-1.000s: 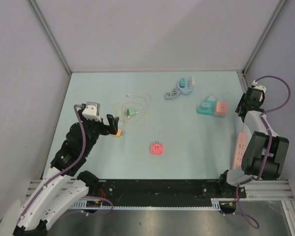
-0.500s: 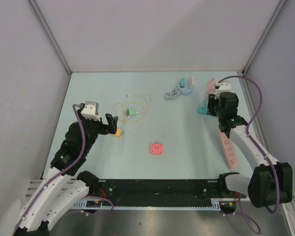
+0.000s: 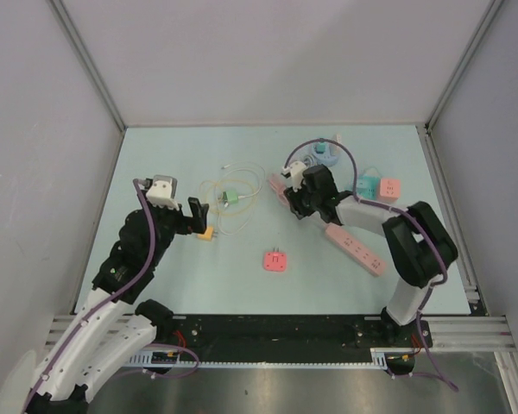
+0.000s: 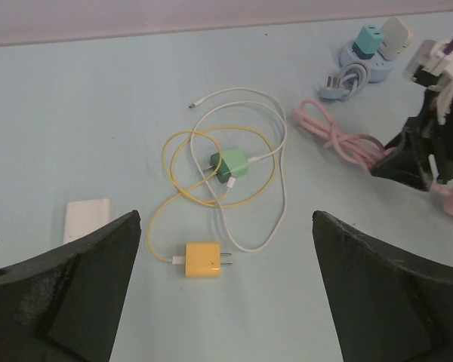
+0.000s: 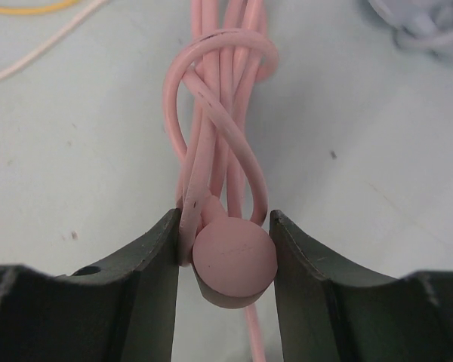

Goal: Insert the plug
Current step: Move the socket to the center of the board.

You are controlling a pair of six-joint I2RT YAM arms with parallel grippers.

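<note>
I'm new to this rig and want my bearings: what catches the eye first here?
The right claw, near mid-table, is clamped on the round pink plug of a coiled cord, with the pink power strip lying beside its arm. On the left, the left claw hangs wide open above a yellow charger, with a green charger just beyond it.

Pale blue table [image 3: 155,164], plain grey walls [image 3: 268,52], soft even light

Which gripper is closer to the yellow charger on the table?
Left. The left gripper hangs open right beside the yellow charger; the right gripper is far across the table, shut on the pink cord bundle.
</note>
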